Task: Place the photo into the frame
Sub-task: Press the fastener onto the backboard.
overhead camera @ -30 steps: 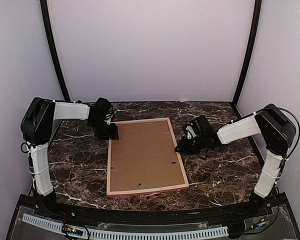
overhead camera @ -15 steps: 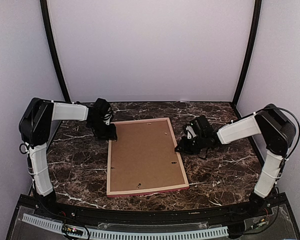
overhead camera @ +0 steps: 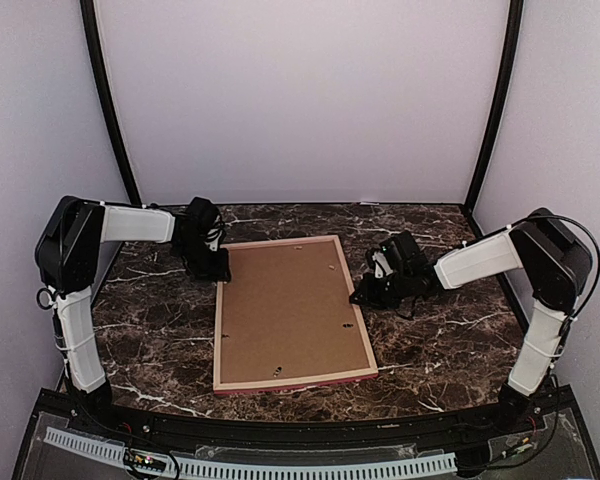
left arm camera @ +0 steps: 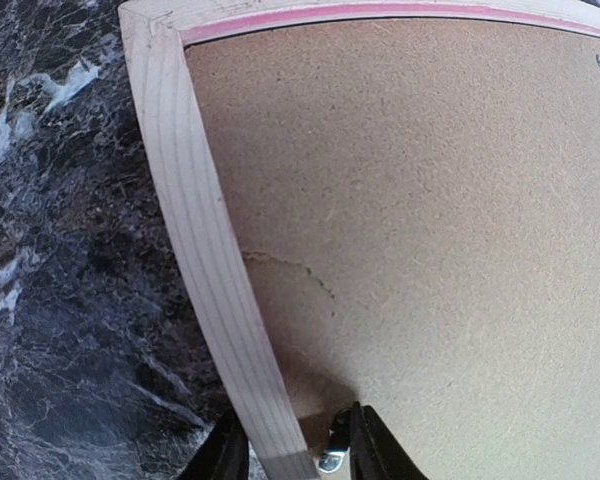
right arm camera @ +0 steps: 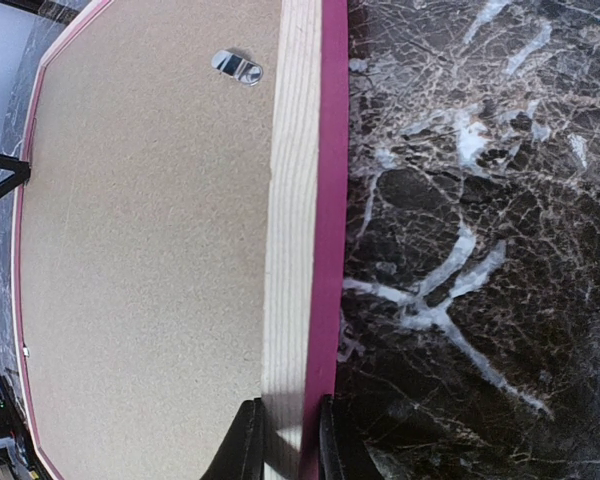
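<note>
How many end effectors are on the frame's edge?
2. The left end effector straddles the frame near its far left corner; the right end effector straddles the right rail, near its middle.

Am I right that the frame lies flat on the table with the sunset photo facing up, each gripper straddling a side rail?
Not quite: the top view shows a brown backing board facing up instead. The frame lies flat on the table, with the left gripper and right gripper each straddling a side rail.
</note>
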Controlling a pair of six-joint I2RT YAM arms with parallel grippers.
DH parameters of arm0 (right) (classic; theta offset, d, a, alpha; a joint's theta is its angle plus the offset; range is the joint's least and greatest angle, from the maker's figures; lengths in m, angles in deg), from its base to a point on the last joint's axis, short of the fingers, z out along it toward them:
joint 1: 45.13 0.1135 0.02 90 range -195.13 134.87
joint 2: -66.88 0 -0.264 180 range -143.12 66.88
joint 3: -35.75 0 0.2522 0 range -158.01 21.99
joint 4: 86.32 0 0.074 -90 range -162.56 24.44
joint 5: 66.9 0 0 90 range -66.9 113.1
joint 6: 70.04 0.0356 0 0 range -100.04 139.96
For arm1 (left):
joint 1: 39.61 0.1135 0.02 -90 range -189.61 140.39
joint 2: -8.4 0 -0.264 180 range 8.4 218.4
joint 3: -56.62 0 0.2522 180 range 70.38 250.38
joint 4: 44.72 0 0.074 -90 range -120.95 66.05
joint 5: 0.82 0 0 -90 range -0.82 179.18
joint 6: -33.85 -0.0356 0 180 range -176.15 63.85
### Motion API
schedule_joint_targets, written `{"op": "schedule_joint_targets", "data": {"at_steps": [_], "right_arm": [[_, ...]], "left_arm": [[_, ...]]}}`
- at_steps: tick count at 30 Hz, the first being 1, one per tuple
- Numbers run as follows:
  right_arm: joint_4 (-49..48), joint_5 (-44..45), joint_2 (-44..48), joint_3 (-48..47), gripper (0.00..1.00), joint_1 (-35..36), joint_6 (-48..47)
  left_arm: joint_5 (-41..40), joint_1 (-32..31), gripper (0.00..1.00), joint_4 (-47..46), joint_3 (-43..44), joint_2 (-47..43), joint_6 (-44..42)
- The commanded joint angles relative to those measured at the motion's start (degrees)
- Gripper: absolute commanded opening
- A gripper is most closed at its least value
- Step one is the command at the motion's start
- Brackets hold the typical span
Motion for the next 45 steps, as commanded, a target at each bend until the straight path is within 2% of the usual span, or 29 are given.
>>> {"op": "schedule_joint_targets", "data": {"at_steps": [1,35,39,41,45], "right_arm": [[6.2,-0.6,-2.7,2.8,0.16,0.9,0.4],[6.9,-0.6,-3.0,2.2,0.15,0.9,0.1],[6.9,-0.6,-2.9,2.2,0.15,0.9,0.0],[6.9,-0.4,-2.8,2.4,0.12,0.9,0.0],[6.7,-0.1,-2.8,2.6,0.08,0.9,0.4]], "left_arm": [[1.7,-0.8,0.34,6.6,-2.8,-0.2,-1.6],[2.7,0.9,0.21,7.0,-9.2,-1.2,-2.8],[5.0,1.6,0.21,6.2,-9.4,-1.5,-2.9],[6.4,2.0,0.24,5.7,-9.3,-1.7,-2.8],[7.3,2.2,0.40,5.4,-8.3,-2.2,-2.7]]}}
